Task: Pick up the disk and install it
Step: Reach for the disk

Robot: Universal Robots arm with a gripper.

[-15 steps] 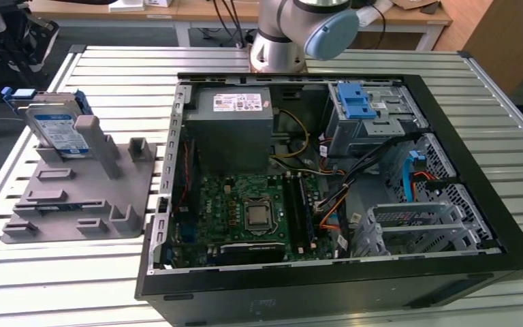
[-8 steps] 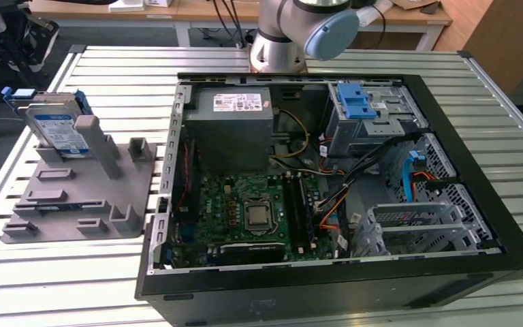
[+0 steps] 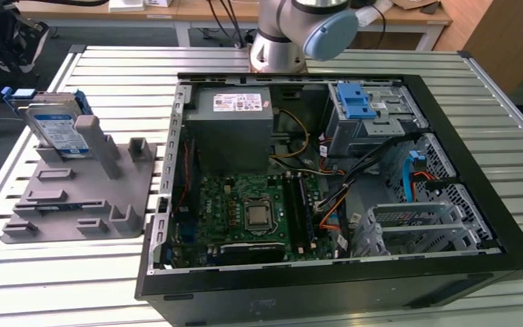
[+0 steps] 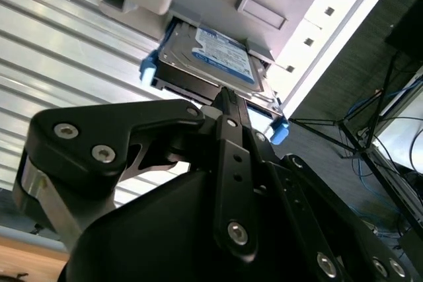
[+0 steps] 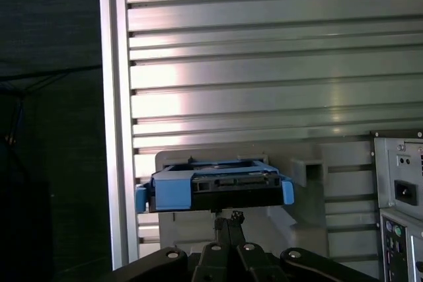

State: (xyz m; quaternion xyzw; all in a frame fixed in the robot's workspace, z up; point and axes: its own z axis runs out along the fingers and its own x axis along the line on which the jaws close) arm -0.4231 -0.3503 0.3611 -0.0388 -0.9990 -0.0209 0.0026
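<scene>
Currently the disk [image 3: 57, 129] stands on edge in a grey holder [image 3: 71, 204] on the bench [image 3: 107, 68], at the exterior view's left. The claw [image 4: 225, 95] (fingers together, empty) sits near its edge; if it advances closed, it could knock the disk askew.

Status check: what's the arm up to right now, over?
Gripper jaws shut, empty. Disk standing in grey holder, outside the computer case, not installed. Nothing between gripper and disk.
</scene>
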